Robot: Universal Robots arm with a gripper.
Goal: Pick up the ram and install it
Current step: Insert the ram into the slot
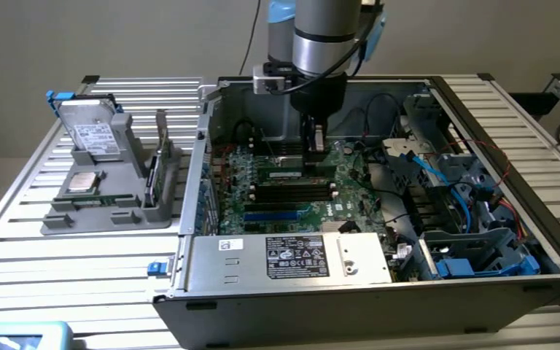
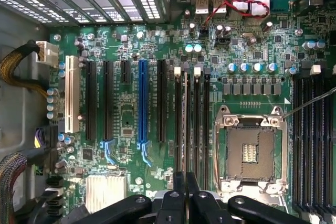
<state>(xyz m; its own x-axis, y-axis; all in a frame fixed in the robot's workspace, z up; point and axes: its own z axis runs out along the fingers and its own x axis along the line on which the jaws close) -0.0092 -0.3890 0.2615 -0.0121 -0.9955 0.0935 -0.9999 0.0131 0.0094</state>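
I see hand (image 1: 314, 162) low inside computer case (image 1: 260, 273), pinched nearly shut on ram (image 2: 185, 124). Ram edge-on in grip, running straight out from hand over black memory slots (image 2: 202, 124). Processor socket (image 2: 252, 153) just beside hand. Cannot tell if ram is seated.

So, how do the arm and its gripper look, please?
The arm is a silver-grey cylinder with a light blue joint cap and a black cable alongside; a small pale box is fixed to it. The gripper is black, with round screw heads on its links.
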